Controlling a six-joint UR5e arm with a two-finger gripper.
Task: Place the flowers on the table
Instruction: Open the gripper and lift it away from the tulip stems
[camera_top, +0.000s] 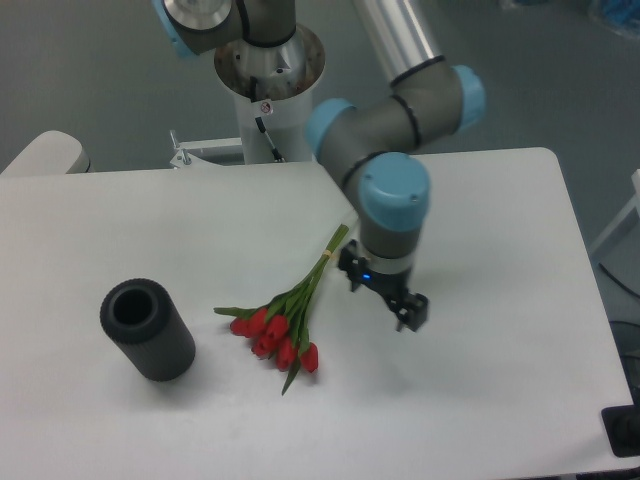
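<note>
The flowers (284, 318), a bunch of red buds with green leaves and long tied stems, lie flat on the white table (480, 400) near its middle, buds toward the front. My gripper (382, 294) hangs just right of the stems, apart from them. Its fingers stand open with nothing between them.
A dark grey ribbed cylinder (147, 329) stands upright at the left of the table, a short way from the buds. The arm's base (268, 70) rises behind the far edge. A black object (624, 432) sits off the front right corner.
</note>
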